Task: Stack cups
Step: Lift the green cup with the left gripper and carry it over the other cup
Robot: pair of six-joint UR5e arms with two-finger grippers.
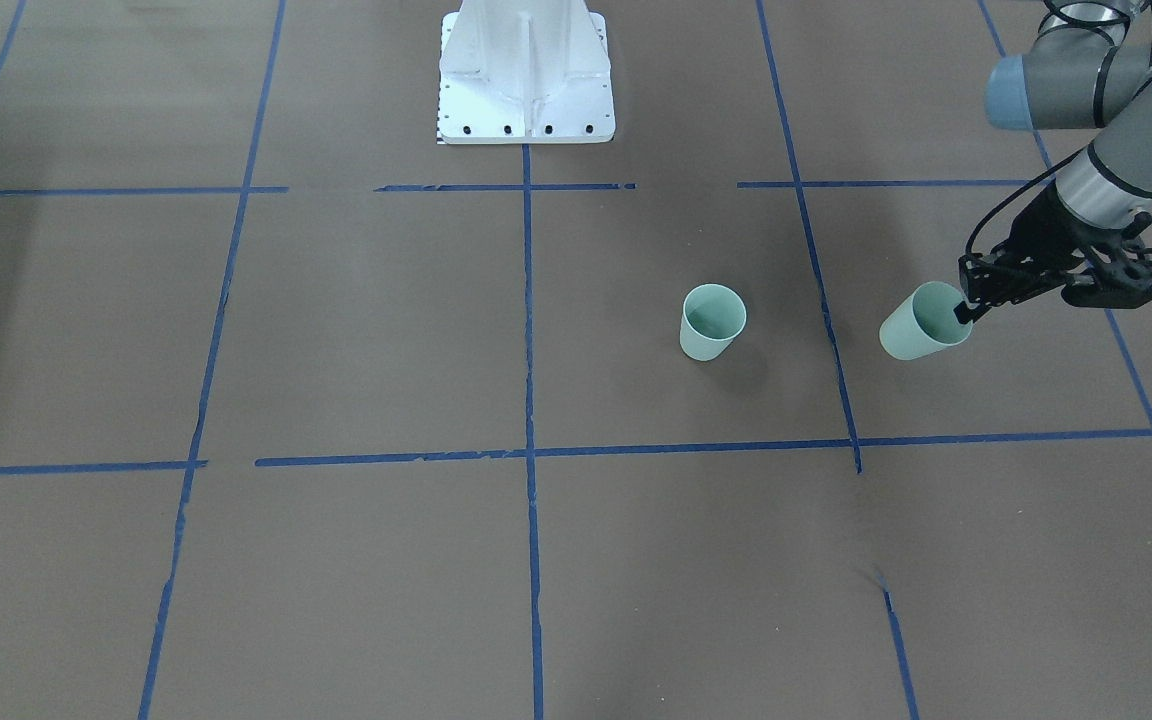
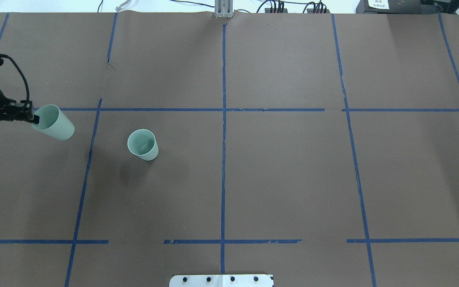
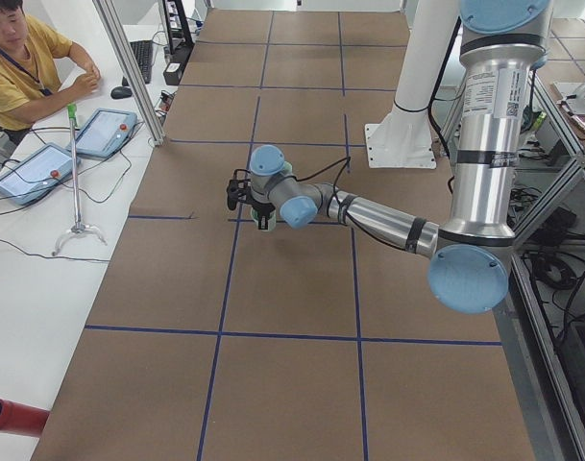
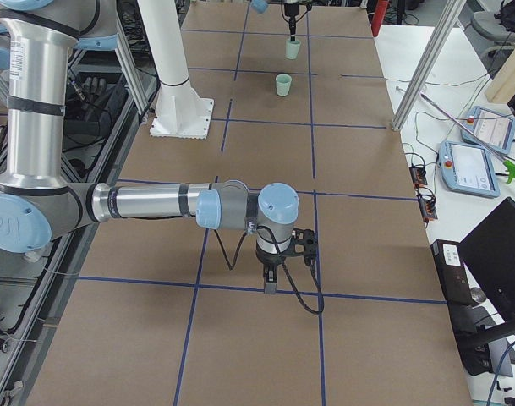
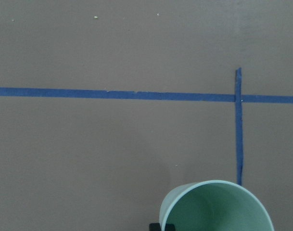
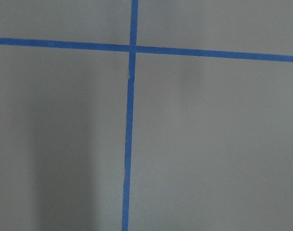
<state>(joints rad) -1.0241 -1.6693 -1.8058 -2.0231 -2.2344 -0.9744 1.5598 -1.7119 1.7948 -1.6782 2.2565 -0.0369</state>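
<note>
One pale mint-green cup (image 1: 711,322) stands upright and open on the brown table; it also shows in the overhead view (image 2: 143,144). My left gripper (image 1: 966,305) is shut on the rim of the second cup (image 1: 921,322) and holds it tilted above the table, apart from the standing cup and out toward the robot's left. In the overhead view this gripper (image 2: 34,118) and its held cup (image 2: 54,122) are at the left edge. The left wrist view shows the held cup's mouth (image 5: 218,207). My right gripper (image 4: 270,283) shows only in the exterior right view, low over the table; I cannot tell whether it is open or shut.
The white robot base (image 1: 526,75) stands at the table's robot side. Blue tape lines (image 2: 223,119) divide the brown table into squares. An operator (image 3: 23,58) sits beside the table with tablets (image 3: 105,132) on a white bench.
</note>
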